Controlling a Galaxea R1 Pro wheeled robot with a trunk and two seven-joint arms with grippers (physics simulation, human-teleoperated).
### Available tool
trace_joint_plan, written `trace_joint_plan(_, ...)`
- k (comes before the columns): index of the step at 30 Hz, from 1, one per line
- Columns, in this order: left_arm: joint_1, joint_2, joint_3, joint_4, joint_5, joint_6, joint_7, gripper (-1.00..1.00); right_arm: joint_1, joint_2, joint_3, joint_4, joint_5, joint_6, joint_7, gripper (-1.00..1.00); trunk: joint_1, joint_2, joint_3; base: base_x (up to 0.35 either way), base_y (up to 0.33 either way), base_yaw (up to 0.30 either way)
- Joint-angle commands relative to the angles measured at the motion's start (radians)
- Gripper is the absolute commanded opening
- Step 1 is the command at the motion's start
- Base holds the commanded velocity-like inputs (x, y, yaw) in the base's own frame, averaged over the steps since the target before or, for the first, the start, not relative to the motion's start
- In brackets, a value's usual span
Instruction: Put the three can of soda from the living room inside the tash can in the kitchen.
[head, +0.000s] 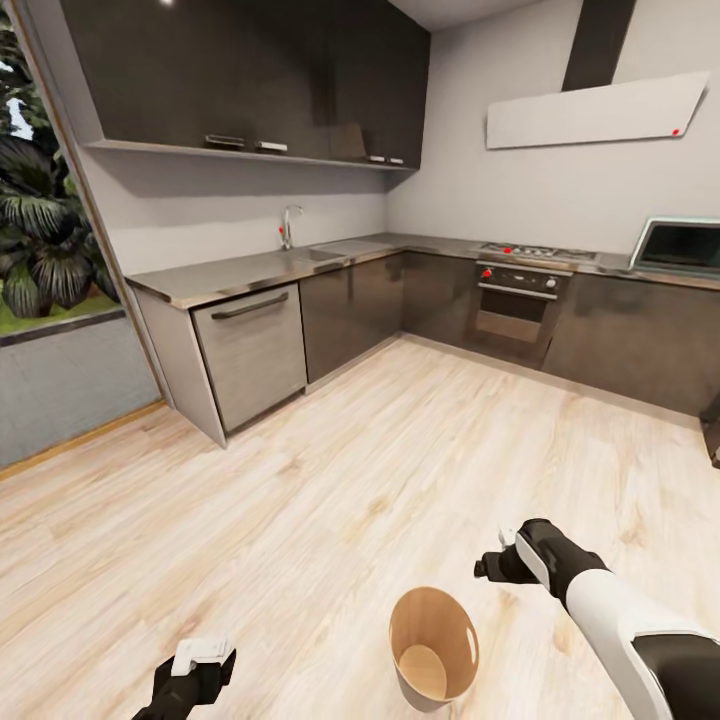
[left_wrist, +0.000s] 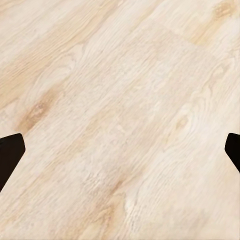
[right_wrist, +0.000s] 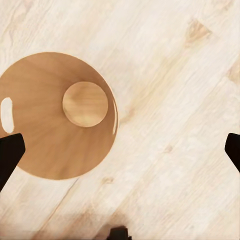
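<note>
Head view: the right arm reaches in from the lower right, its right pincer (head: 497, 562) hanging above the pale wood floor (head: 330, 470) just right of the tash can (head: 433, 648) at bottom centre. The left pincer (head: 195, 668) sits low left.

Left wrist view: the fingertips (left_wrist: 10, 152) stand wide apart, holding nothing, over floor.

Right wrist view: the fingertips (right_wrist: 10, 150) are spread wide and hold nothing; the tash can (right_wrist: 50, 135) lies left of centre, no cans inside.

No text, label, brand, number or sign can be read anywhere.
</note>
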Motion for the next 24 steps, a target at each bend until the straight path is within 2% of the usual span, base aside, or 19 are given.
trace_joint_plan(1,0.0,0.0,0.0,0.0,0.0,0.0,0.0,1.0,0.0,0.0,0.001,0.0,0.0,0.0,0.0,1.0,0.004,-0.007,-0.003,0.0,0.0,0.0)
trace_joint_plan(24,0.0,0.0,-0.004,0.002,-0.002,-0.002,0.003,1.0,0.0,0.001,0.01,-0.001,0.006,-0.01,-0.001,1.0,0.092,-0.168,-0.075,0.0,0.0,0.0)
